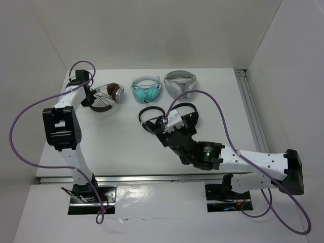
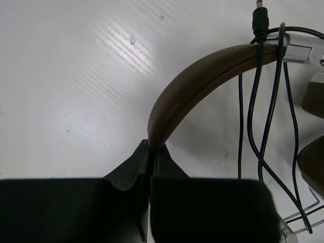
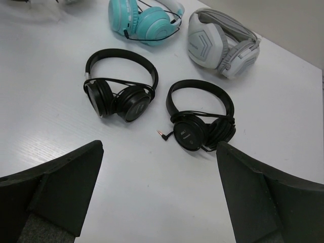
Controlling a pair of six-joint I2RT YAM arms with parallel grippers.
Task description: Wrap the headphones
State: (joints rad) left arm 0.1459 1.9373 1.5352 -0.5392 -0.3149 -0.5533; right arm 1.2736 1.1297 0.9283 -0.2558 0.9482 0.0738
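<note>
**ITEM:** headphones (image 1: 105,96), brown band, silver cups.
**LOC.:** far-left part of table (image 1: 126,152), close beside the teal pair.
**HELD BY:** left gripper (image 2: 150,152). Fingers pressed together w/ headband (image 2: 202,81) pinched between them. Rest of band behind the fingers is hidden.
**ORIENT.:** from left wrist view, band arches up & right, away from the pinch. Silver cup (image 2: 298,50) & ear pads (image 2: 314,96) sit at the far right end. In top view, long axis runs approx. left–right, cups on the side toward table centre.
**CABLE:** cable (image 2: 263,101) is thin, black. Several strands cross the band near the cup end, w/ loose loops below. Plug (image 2: 259,17) sticks up past the band, free.
**OTHER ARM:** right gripper (image 3: 158,152) is spread wide, nothing in it. It hovers over two black pairs (image 3: 121,86). Teal pair (image 3: 142,20) & white-grey pair (image 3: 223,43) lie beyond.
**KEY RELATION:** item lies left of & farther out than right gripper, well apart from it. Left arm is the one on it.
**JUDGEMENT:** any more winding needs the loose cable at the cup end, i.e. the side facing the right arm. That arm prob. has to cross left while the left one steadies the band.
</note>
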